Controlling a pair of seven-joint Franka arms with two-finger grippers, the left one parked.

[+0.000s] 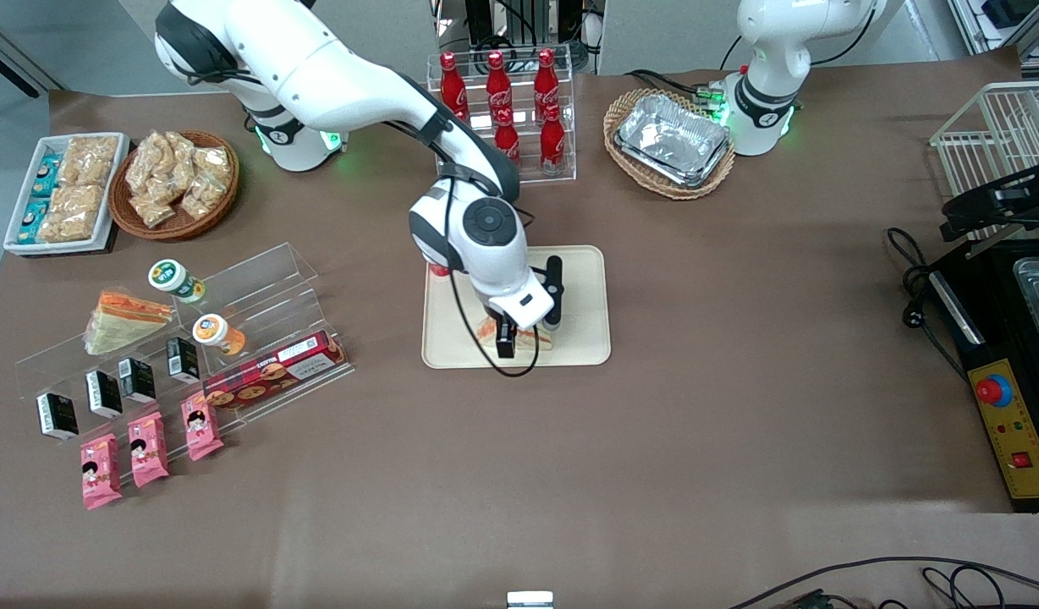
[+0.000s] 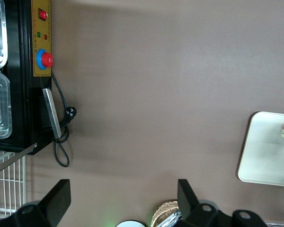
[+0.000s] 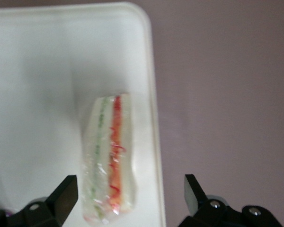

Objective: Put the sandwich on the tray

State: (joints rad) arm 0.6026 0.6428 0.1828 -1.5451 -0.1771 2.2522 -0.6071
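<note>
On the tray (image 3: 47, 71), near its edge closest to the front camera, the sandwich (image 3: 109, 158) lay with its cut edge up. Directly above, at 12 o'clock, the gripper (image 3: 130, 201) hung with fingers (image 3: 64, 194) spread wide, holding nothing. Judged light, soft, crushable, with slippery wrap; best pinched gently across the 2 bread faces.

1. We see the sandwich (image 3: 109, 158), pale white bread in clear wrap, striped lengthwise with red-orange and green filling.
2. The tray (image 1: 583, 292) under it is plain cream-beige.
3. The gripper (image 3: 130, 198) above it is black, its fingers (image 3: 65, 191) spread apart, on a white arm.
4. The table cover (image 1: 570, 457) is flat brown.
5. Upper centre of the front view, the cola bottles (image 1: 496, 85) are red with white lettering.
6. Lower left, the snack packets (image 1: 147, 448) are pink.
</note>
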